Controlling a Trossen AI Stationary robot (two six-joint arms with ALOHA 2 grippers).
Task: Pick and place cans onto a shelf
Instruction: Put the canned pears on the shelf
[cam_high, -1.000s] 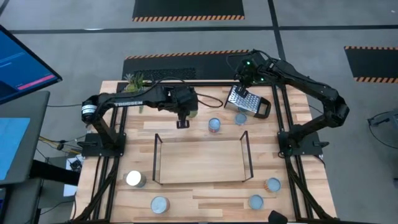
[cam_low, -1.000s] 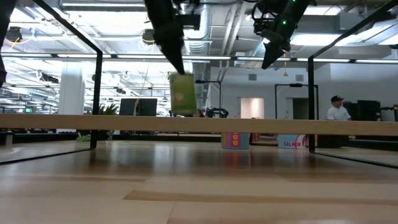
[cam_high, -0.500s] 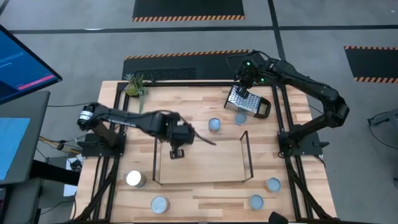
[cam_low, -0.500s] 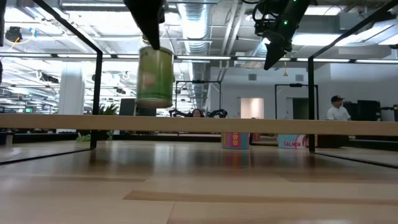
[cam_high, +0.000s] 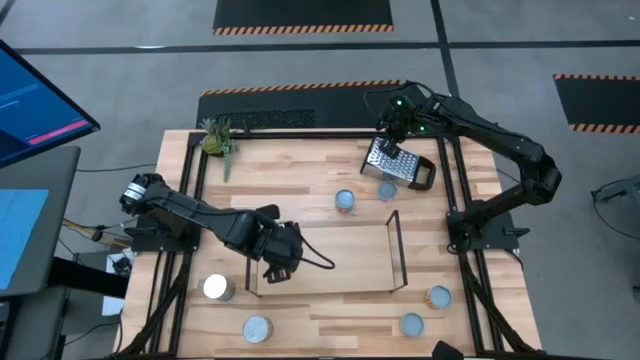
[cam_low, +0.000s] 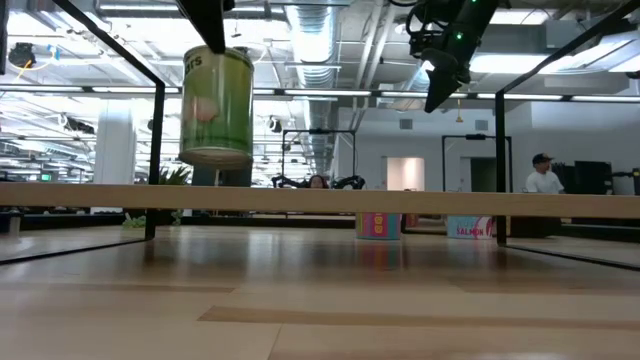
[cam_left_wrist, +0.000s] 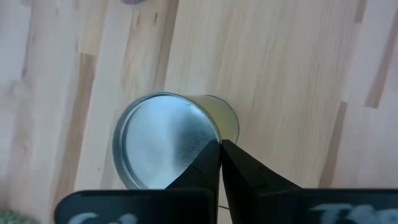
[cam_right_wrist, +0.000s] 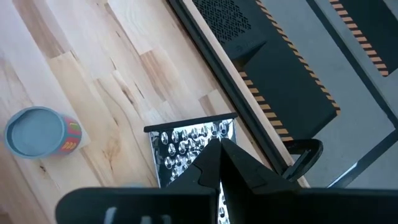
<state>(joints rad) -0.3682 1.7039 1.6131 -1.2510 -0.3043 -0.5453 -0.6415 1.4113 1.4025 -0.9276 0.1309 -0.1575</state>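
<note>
While left end effector (cam_high: 272, 270) grips green-labelled can (cam_low: 216, 107) by rim, clear above wood, over left end of shelf (cam_high: 394, 232), right end effector (cam_high: 389, 152) hangs narrow over grater (cam_high: 390, 162) at far right. Table (cam_high: 300, 175): pale butcher-block planks. Room beyond: bright open workspace, person (cam_low: 544, 172) far right.

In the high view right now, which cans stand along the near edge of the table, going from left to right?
White-topped can → blue-topped can → blue-topped can → blue-topped can with an orange side.
</note>
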